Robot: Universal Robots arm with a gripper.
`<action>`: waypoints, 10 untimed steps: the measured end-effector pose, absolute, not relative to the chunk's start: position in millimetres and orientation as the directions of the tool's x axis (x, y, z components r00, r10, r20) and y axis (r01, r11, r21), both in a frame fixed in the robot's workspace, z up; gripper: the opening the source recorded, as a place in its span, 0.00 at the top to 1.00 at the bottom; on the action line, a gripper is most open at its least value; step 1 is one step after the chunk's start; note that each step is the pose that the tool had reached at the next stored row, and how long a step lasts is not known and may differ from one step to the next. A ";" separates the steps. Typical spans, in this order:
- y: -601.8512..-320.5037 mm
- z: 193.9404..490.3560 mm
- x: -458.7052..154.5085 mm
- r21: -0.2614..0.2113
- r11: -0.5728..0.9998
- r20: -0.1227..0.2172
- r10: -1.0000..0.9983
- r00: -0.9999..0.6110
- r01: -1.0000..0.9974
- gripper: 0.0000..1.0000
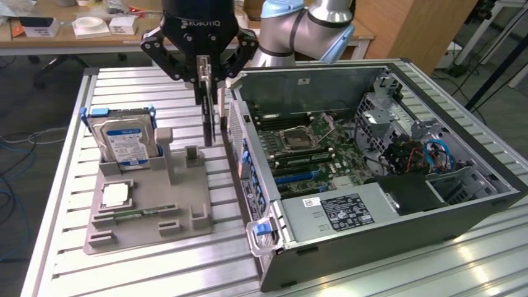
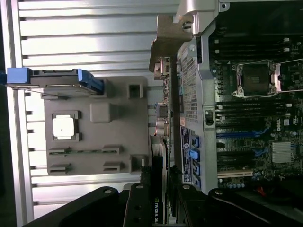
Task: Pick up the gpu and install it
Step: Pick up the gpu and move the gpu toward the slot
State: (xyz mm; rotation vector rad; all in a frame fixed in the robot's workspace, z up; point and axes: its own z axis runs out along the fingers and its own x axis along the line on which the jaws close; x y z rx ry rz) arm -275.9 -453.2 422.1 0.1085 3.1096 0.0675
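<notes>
The gripper's (image 1: 208, 83) fingers (image 1: 200, 73) pinch the top of the gpu (image 1: 206, 127). The card hangs straight down from them, with its long side level. It is outside the computer case (image 1: 387, 235), just beside the wall. The grey holder (image 1: 148, 213) is on its other side.

Robotics laboratory: industrial arm (image 1: 330, 25) with gripper (image 1: 206, 96) above a slotted aluminium desk (image 1: 123, 80), opened computer case (image 1: 371, 247), grey parts fixture (image 1: 157, 210), cluttered workbench (image 1: 74, 42) behind.
</notes>
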 end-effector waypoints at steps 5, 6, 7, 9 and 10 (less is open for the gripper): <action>-453.2 422.1 -272.1 0.044 0.997 -0.028 0.070 -0.997 0.069 0.74; -453.2 422.0 -271.8 0.044 0.997 -0.028 0.070 -0.997 0.069 0.74; -453.2 422.1 -271.7 0.044 0.997 -0.028 0.070 -0.997 0.069 0.74; -453.2 422.1 -271.6 0.044 0.997 -0.028 0.070 -0.997 0.069 0.74; -453.2 422.1 -271.5 0.044 0.997 -0.028 0.070 -0.997 0.069 0.74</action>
